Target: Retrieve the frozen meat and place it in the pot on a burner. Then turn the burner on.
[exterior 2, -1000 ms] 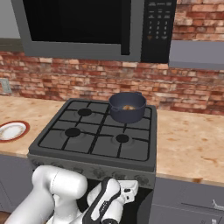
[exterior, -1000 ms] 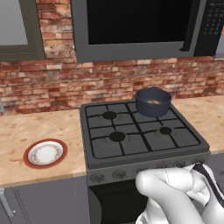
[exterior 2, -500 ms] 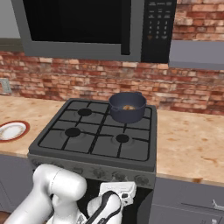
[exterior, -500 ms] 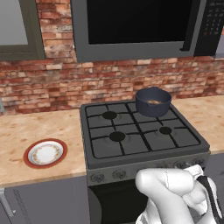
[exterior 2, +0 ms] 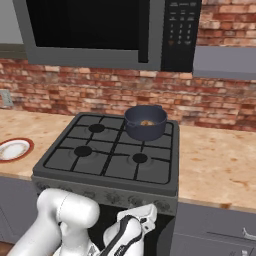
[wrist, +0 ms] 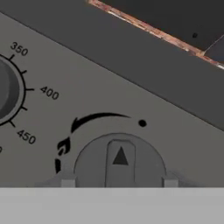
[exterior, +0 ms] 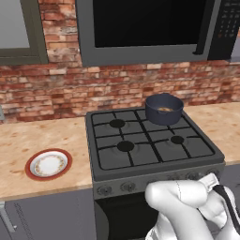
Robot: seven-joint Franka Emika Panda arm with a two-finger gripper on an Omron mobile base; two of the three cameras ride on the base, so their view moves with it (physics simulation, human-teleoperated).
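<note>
Tool [wrist: 116,183] right at stove knob [wrist: 119,159], tips straddling it, apart; pot [exterior: 163,108] on rear-right burner.

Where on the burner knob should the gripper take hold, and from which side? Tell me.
Grip the raised bar across the middle of the burner knob, the ridge carrying the triangle pointer. Come straight on at the stove's front panel, one finger on each flat side of the bar. The round knob body looks smooth, while the bar, pointing toward the dot, probably gives flat faces to turn against.

Frozen meat [exterior: 164,109] lies below the pot [exterior: 163,108] rim, well beyond the pincer; second dial [wrist: 8,89] beside it cut by frame edge.
</note>
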